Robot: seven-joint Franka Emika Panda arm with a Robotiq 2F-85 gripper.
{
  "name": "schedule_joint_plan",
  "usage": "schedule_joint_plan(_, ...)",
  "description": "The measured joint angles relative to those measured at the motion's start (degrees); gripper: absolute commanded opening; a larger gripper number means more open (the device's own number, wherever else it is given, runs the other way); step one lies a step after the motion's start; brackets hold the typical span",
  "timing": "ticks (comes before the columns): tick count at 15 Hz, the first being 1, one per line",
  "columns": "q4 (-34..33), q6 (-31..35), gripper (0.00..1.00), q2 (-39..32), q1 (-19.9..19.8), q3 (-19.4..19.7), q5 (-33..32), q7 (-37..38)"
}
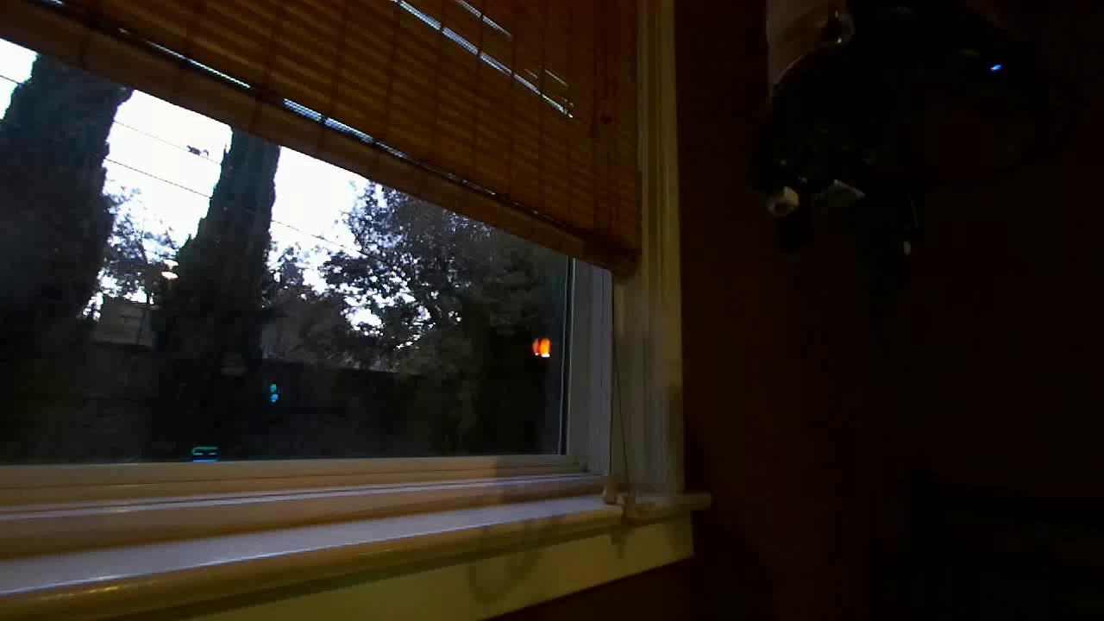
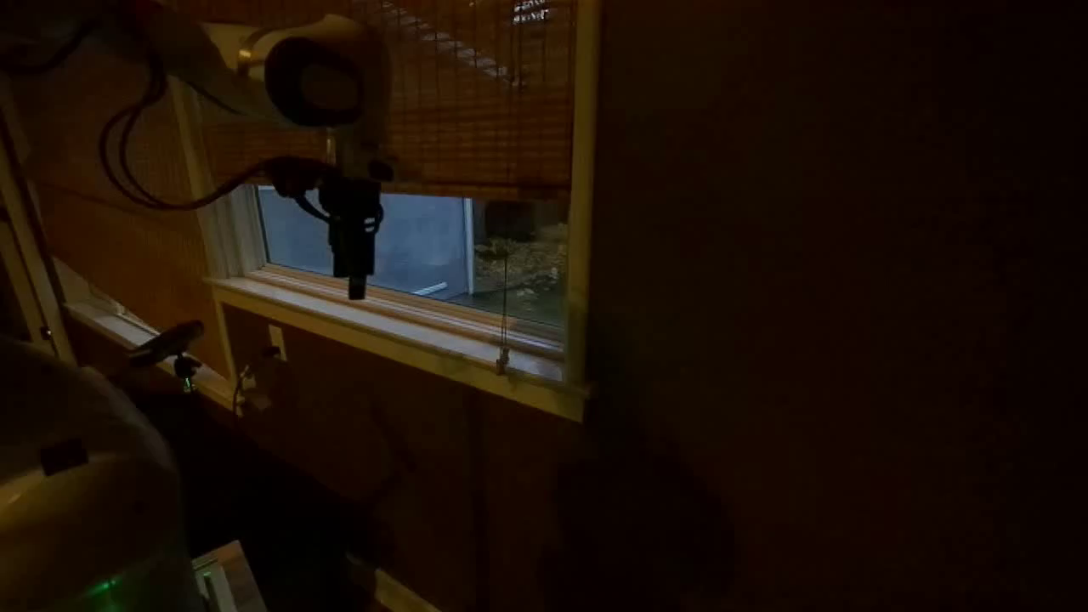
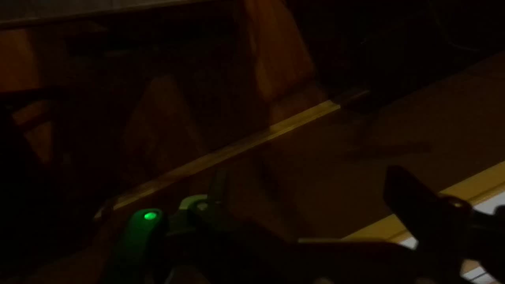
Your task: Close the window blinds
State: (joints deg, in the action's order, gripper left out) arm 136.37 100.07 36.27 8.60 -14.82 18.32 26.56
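It is dim in here, and the bamboo blinds (image 1: 414, 147) hang partway down the window (image 1: 362, 414), their bottom edge well above the sill (image 1: 302, 543), so the lower part of the view outside is uncovered. In both exterior views, streaks of daylight slip between some of the upper slats (image 1: 517, 164). A thin cord (image 2: 505, 293) drops at one side, its thicker end down at the sill. The robot arm (image 2: 246, 68) reaches across in front of the blinds as I see it in an exterior view, with the end effector (image 3: 307, 173) pointing downward. Its fingers (image 3: 400, 187) stand wide, well apart, with shadowy wall (image 3: 315, 201) seen between them. In an exterior view it hangs to the side of the window frame (image 1: 660, 328), apart from the blinds. A green light (image 3: 150, 215) glows beside the fingers in the wrist view. Tall dark trees (image 1: 220, 302) rise outside against a white sky, and a small orange glow (image 1: 542, 348) shows in the window. A small camera (image 2: 170, 342) perches near a pale wall plate (image 2: 277, 342).
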Motion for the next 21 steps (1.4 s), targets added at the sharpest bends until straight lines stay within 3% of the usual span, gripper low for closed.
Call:
schedule_joint_plan(7,0.0,0.0,1.00,0.0,0.0,0.0,0.0,0.0)
schedule_joint_plan(12,1.0,4.7,1.00,-0.7,-5.4,-3.4,-9.5,6.1)
schedule_joint_plan(17,7.1,20.5,1.00,-5.0,-10.0,-8.5,-20.5,17.9)
schedule_joint_plan(21,10.1,34.5,1.00,-10.2,-13.6,-11.3,-33.3,29.3)
